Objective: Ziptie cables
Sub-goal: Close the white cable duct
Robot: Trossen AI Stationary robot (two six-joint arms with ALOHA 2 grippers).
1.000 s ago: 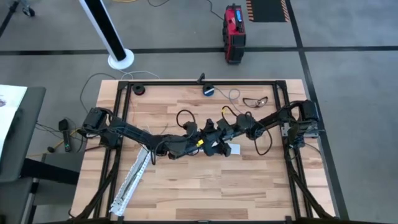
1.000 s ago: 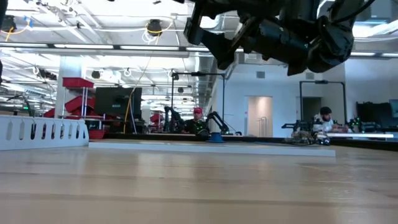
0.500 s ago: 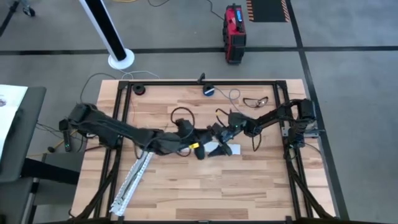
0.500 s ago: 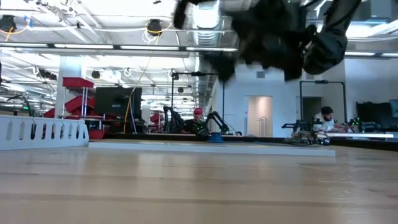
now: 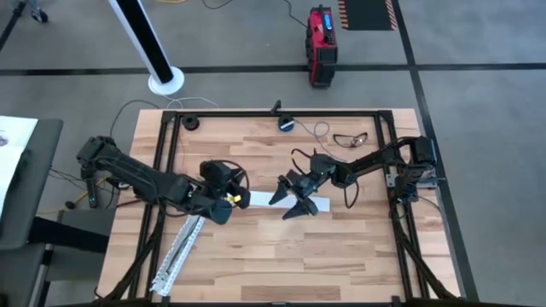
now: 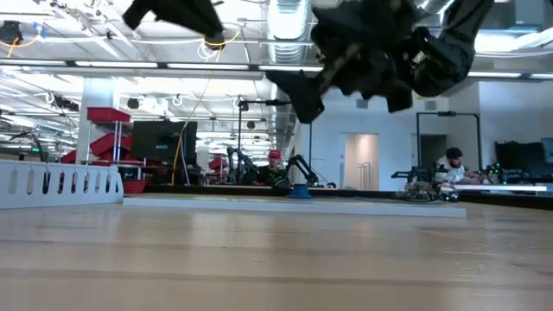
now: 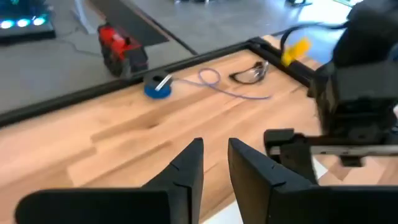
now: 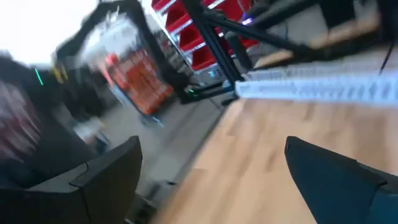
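Over the table (image 5: 341, 256), the right claw (image 5: 287, 202) hangs spread wide and empty. The left claw (image 7: 214, 146) is barely parted, grasping nothing. The cables (image 5: 230, 165) seem to loop at the far side of the table, though that's unclear. Gather the whole bunch squarely before clenching.

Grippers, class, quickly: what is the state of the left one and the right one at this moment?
Left gripper: open a little, holding nothing.
Right gripper: wide open, holding nothing, above the table.
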